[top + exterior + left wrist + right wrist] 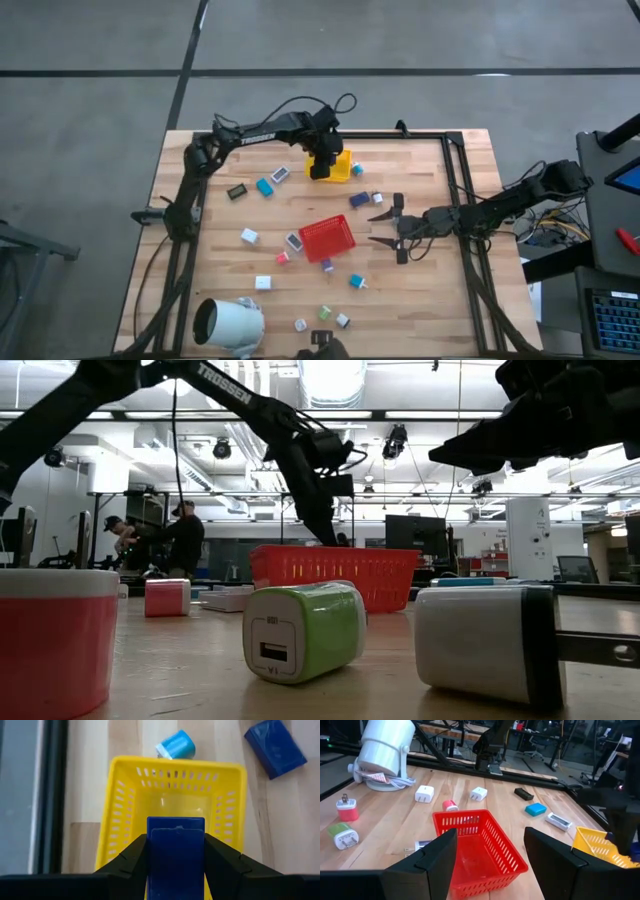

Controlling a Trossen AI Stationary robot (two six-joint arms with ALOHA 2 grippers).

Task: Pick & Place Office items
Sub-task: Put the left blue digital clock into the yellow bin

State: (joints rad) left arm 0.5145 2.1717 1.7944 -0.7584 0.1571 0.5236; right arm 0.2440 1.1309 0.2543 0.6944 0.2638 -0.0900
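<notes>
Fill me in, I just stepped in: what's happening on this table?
Two robot arms are sorting small office items into trays. The left gripper holds a navy block above the yellow tray, not yet let go. The right gripper waits open beside the red tray, which looks empty. More little pieces lie scattered on the wood.

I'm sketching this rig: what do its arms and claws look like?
Both arms are dark, jointed tubes. The left arm carries white TROSSEN lettering and a looping black cable near its wrist. The right claw has two dark, angular, tapering fingers; the left claw matches.
</notes>
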